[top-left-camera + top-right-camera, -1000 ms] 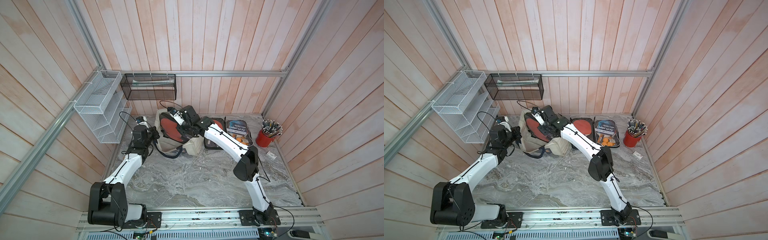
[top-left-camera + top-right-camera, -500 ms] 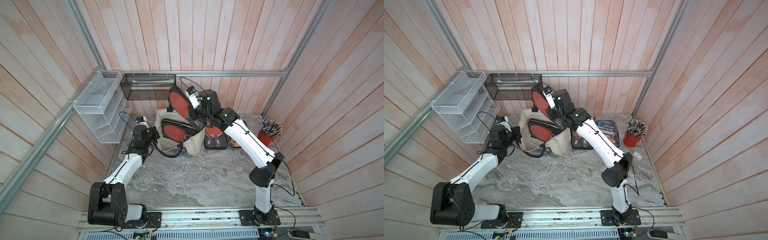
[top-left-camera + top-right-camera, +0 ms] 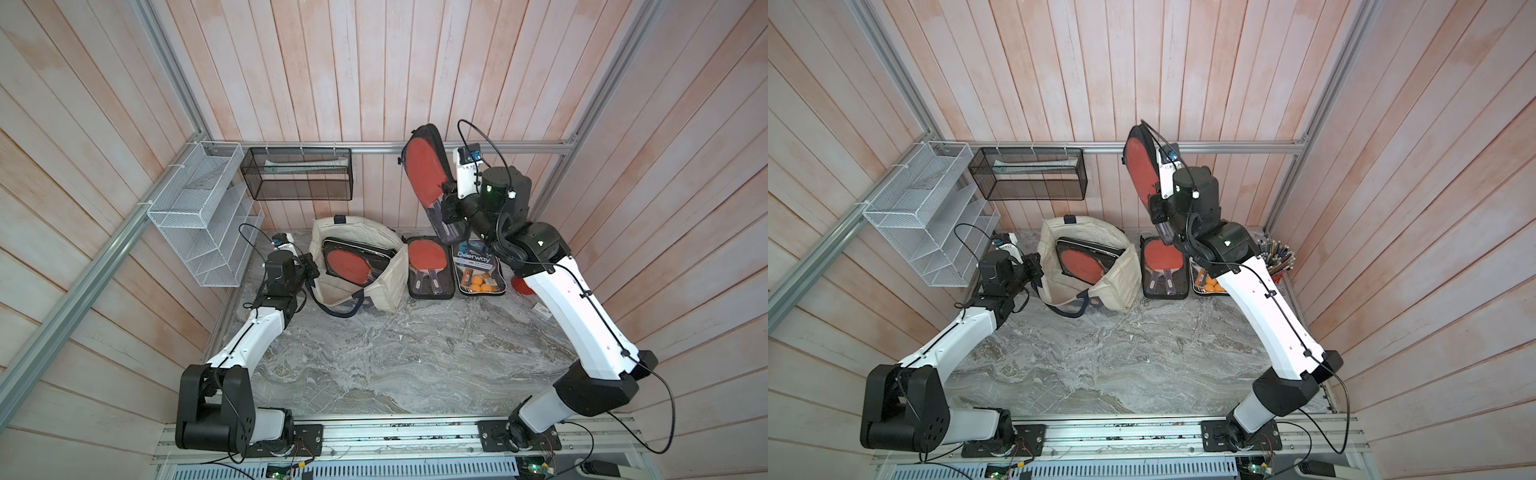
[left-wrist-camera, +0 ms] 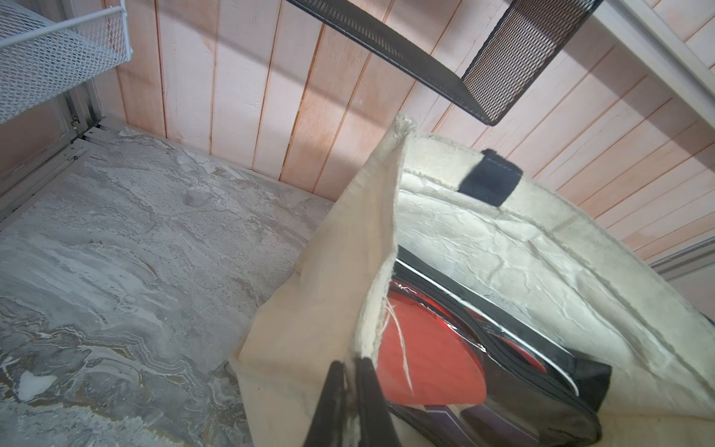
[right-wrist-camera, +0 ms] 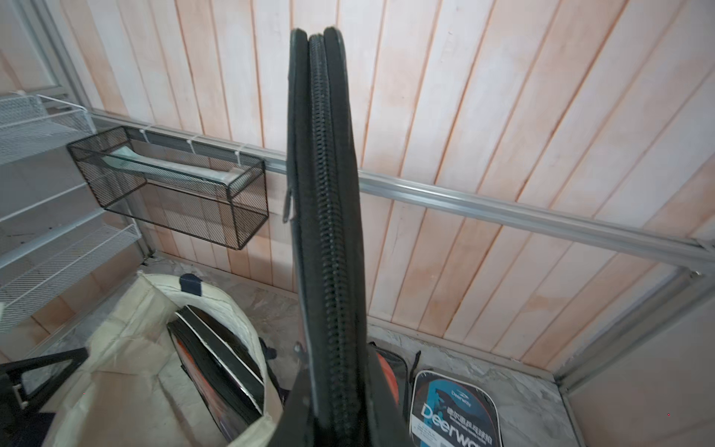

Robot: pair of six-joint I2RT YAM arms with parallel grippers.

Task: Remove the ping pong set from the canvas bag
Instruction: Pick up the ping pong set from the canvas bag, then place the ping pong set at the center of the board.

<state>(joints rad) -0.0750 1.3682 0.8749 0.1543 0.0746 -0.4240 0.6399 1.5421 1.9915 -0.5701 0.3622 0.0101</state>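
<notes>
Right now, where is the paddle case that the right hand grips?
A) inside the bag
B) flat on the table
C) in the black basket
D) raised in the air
D: the right hand holds the paddle case aloft, clear of the canvas bag.

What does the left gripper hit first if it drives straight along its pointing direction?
The left gripper is shut on the rim of the canvas bag, so that canvas wall comes first. Just beyond, probably the ping pong set inside the bag, though depth is unclear.
</notes>
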